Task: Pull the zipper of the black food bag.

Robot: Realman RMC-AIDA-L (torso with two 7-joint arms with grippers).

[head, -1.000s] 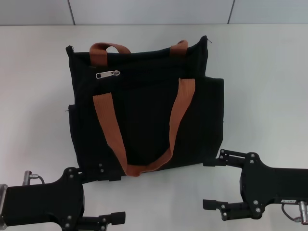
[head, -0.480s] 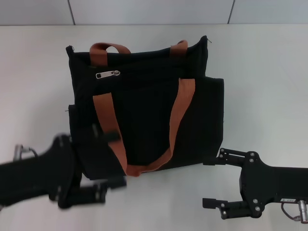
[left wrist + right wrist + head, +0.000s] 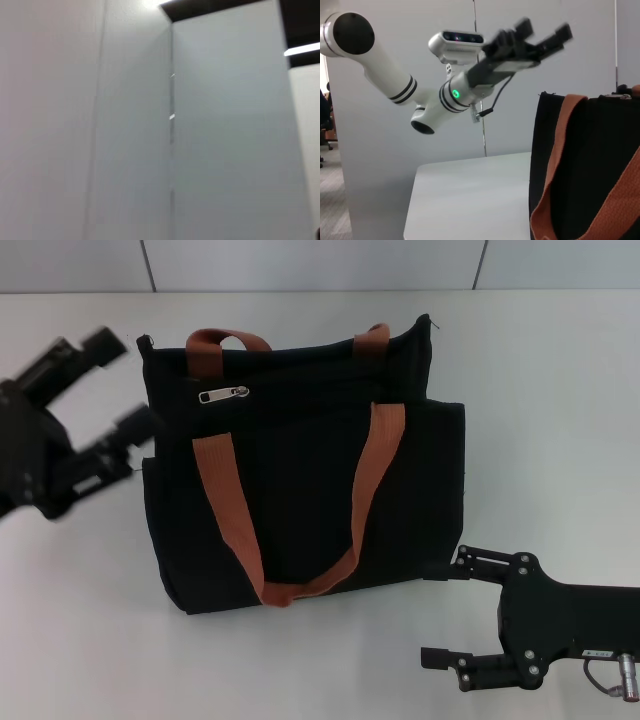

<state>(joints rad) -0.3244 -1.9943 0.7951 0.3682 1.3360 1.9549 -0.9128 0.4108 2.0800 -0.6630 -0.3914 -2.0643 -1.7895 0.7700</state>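
The black food bag [image 3: 300, 470] stands on the white table with two rust-orange handles. Its silver zipper [image 3: 224, 395] sits near the bag's top left, tab lying flat along the track. My left gripper [image 3: 115, 390] is open and empty, raised at the bag's left side, near its top corner. It also shows in the right wrist view [image 3: 545, 32], above the bag [image 3: 590, 170]. My right gripper [image 3: 432, 615] is open and empty, low at the front right of the bag. The left wrist view shows a grey wall, with dark ceiling and lights above.
The white table [image 3: 540, 420] stretches around the bag on all sides. A grey panelled wall [image 3: 320, 262] runs along the back. The left arm's white links [image 3: 385, 65] show in the right wrist view, off the table's far edge.
My left gripper has risen from the table's front left edge and swung back along the bag's left side to near its top corner. The right arm and the bag have not moved.
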